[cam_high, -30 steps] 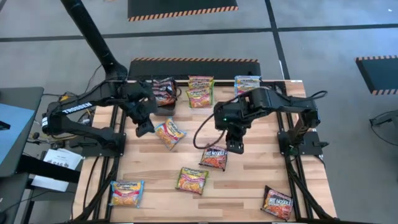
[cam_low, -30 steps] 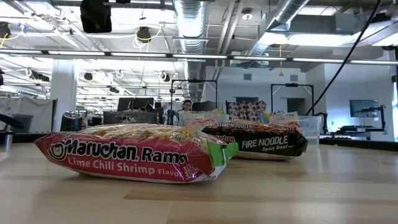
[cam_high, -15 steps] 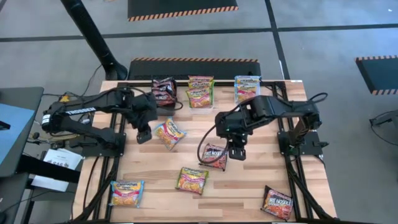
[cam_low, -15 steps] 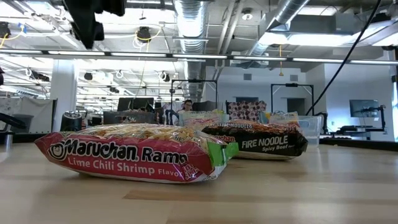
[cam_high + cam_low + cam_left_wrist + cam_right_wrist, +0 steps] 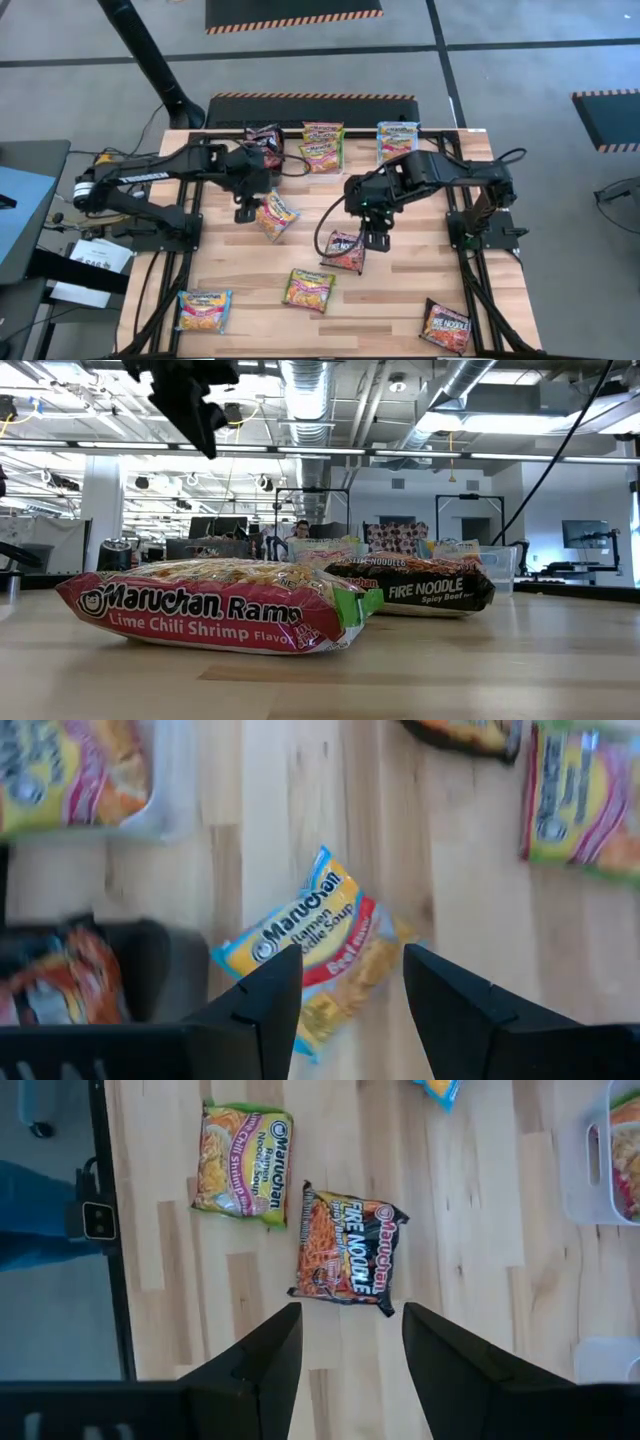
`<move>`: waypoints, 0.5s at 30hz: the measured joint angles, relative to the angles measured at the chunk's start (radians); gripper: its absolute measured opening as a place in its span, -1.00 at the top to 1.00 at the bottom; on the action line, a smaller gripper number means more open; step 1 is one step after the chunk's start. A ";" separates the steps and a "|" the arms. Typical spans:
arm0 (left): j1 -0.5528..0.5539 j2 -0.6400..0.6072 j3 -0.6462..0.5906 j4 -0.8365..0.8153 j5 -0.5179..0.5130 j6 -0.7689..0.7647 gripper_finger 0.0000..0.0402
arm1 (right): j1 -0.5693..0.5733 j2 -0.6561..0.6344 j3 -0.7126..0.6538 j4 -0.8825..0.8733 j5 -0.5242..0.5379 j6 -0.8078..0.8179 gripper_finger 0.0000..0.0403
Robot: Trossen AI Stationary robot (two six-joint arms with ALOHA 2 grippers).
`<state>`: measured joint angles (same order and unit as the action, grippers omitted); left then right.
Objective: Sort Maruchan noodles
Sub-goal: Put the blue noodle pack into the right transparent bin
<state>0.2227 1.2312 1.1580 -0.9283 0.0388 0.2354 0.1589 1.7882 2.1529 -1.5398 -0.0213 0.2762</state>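
The Maruchan noodles are flat packets spread over the wooden table. My left gripper point(image 5: 245, 209) point(image 5: 352, 988) is open and hovers just left of a blue-yellow beef packet point(image 5: 273, 215) point(image 5: 312, 948) lying flat on the boards. My right gripper point(image 5: 372, 238) point(image 5: 350, 1348) is open and hangs above the table beside a dark Fire Noodle packet point(image 5: 345, 251) point(image 5: 346, 1248), also lying flat. A pink-green lime chili shrimp packet point(image 5: 309, 289) point(image 5: 243, 1160) point(image 5: 220, 605) lies nearer the near edge. Neither gripper touches a packet.
Along the far edge stand a black tub point(image 5: 262, 146) with dark packets and two clear tubs point(image 5: 322, 146) point(image 5: 397, 139) with orange-green and light-blue packets. More packets lie near-left point(image 5: 204, 310) and near-right point(image 5: 446, 325). Bare boards lie between the scattered packets.
My left gripper has moved toward the table's right, nearing the blue-yellow beef packet; in the low view it has come into the picture's top left. The packets have stayed where they lay.
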 joint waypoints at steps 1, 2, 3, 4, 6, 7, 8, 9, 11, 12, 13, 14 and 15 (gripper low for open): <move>0.003 0.015 0.000 0.009 0.001 0.046 0.19 | -0.005 0.000 0.000 0.000 0.000 -0.011 0.01; 0.009 0.032 0.000 0.018 0.003 0.089 0.19 | -0.009 0.000 0.000 0.000 0.000 -0.021 0.01; 0.014 0.052 0.001 0.019 0.005 0.127 0.19 | -0.014 0.000 0.000 0.000 0.000 -0.029 0.01; 0.020 0.074 0.001 0.016 0.005 0.163 0.19 | -0.021 0.000 0.000 0.000 0.000 -0.038 0.01; 0.033 0.120 0.001 0.016 0.005 0.217 0.19 | -0.038 0.000 0.000 0.002 0.000 -0.043 0.01; 0.040 0.144 0.001 0.017 0.005 0.239 0.19 | -0.049 0.000 0.000 0.002 0.000 -0.042 0.01; 0.047 0.169 0.003 0.016 0.005 0.257 0.19 | -0.060 0.000 0.000 0.002 0.000 -0.041 0.01; 0.054 0.195 0.005 0.019 0.005 0.270 0.19 | -0.072 0.000 0.000 0.002 0.000 -0.041 0.01; 0.065 0.244 0.009 0.030 0.005 0.291 0.19 | -0.096 0.000 0.000 0.003 0.000 -0.041 0.01; 0.070 0.269 0.011 0.035 0.005 0.307 0.19 | -0.108 0.000 0.000 0.003 0.000 -0.041 0.01; 0.073 0.292 0.011 0.040 0.005 0.325 0.19 | -0.119 0.000 0.000 0.003 0.000 -0.041 0.01; 0.077 0.315 0.011 0.040 0.005 0.343 0.19 | -0.131 0.000 0.000 0.003 0.000 -0.041 0.01; 0.081 0.336 0.011 0.039 0.005 0.359 0.19 | -0.142 0.000 0.000 0.004 0.000 -0.041 0.01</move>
<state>0.3042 1.5673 1.1694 -0.8888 0.0442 0.5948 0.0166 1.7882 2.1525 -1.5360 -0.0216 0.2352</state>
